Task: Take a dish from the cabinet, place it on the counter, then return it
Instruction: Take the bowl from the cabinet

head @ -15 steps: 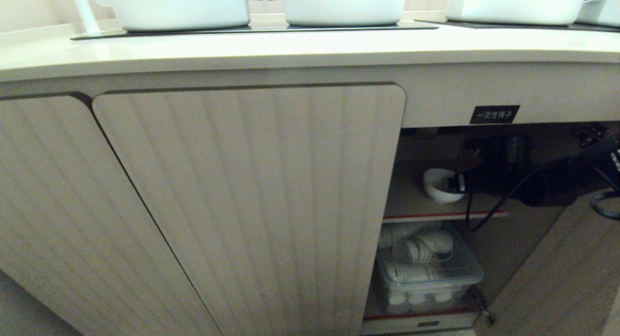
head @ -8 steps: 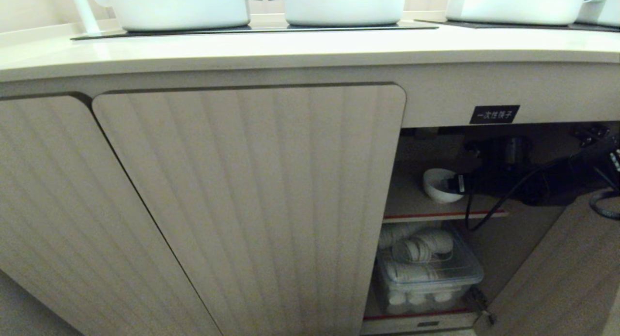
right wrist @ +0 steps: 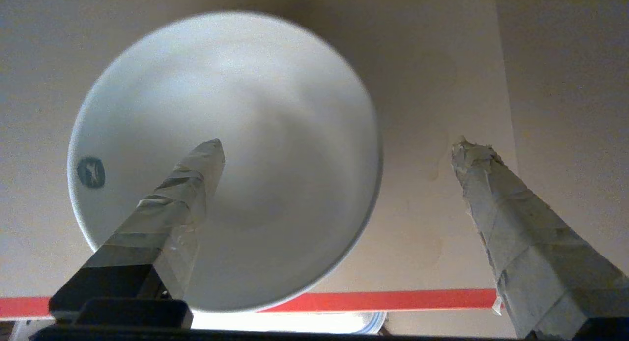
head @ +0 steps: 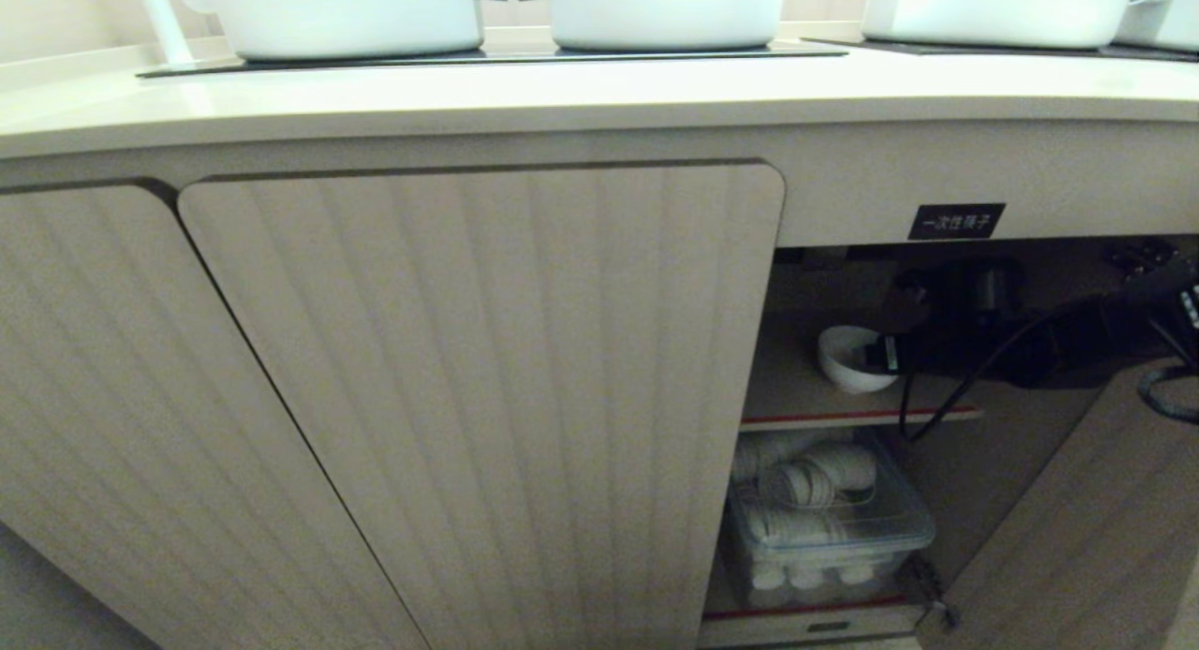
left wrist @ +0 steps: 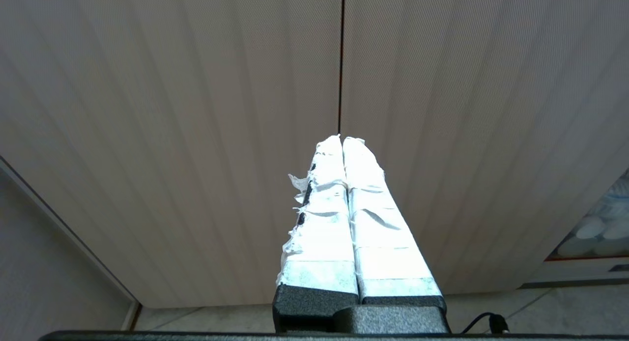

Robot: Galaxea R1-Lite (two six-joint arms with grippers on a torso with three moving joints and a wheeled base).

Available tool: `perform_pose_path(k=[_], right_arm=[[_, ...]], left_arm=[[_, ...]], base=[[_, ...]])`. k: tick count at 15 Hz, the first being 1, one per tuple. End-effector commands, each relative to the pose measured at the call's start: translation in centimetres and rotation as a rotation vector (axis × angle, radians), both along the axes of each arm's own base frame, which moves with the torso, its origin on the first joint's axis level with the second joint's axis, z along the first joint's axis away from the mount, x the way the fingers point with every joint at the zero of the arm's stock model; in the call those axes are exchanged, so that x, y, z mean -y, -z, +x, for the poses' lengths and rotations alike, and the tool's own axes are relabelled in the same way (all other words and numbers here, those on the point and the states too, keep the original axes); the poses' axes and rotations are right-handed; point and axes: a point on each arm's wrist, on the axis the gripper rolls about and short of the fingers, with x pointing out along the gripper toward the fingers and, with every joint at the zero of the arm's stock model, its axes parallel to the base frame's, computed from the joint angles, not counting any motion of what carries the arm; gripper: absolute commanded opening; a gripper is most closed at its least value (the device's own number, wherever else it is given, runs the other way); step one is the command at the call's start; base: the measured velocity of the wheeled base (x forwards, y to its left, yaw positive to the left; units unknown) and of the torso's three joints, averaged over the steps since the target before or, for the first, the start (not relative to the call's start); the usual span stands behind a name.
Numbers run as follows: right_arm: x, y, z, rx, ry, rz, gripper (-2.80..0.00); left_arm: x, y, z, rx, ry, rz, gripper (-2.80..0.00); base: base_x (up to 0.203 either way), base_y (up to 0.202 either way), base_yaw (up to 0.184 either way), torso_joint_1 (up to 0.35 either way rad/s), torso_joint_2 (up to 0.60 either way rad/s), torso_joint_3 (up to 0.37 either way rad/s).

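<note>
White dish [right wrist: 275, 134] with small blue mark, beige fluted cabinet [head: 487, 369], red-edged shelf [right wrist: 417, 299], black label [head: 956, 222]

Small white dish [head: 848, 360] sits upright on cabinet [head: 487, 369] inner shelf.

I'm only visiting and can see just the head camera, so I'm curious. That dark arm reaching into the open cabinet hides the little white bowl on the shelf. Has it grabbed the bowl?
Observer: Not yet. The right wrist view shows the right tool open wide. One finger lies across the opening of the bowl, and the other is outside its rim.
Operator: Is anything in the bowl?
Observer: No, it looks empty. There is only a small dark mark on its inner wall.
Operator: And the other arm? I can't see it at all.
Observer: The left tool is shut. It points at the seam between two closed fluted doors.
</note>
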Motion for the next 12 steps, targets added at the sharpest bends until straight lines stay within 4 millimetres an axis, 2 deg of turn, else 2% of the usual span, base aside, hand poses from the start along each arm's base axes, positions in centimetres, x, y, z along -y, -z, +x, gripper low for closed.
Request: perform_pose_path(k=[1,12], right_arm=[[0.02,-0.06,0.26,0.005,-0.001,-0.001,0.0],[0.02,0.55,0.34,-0.022,0.0,0.0,0.0]], left_arm=[[0.0,0.0,0.0,0.0,0.001,0.0,-2.8],[0.0,0.0,0.0,0.0,0.001,0.0,-2.8]], base=[[0.0,0.0,0.0,0.0,0.0,0.0],[0.0,0.0,0.0,0.0,0.0,0.0]])
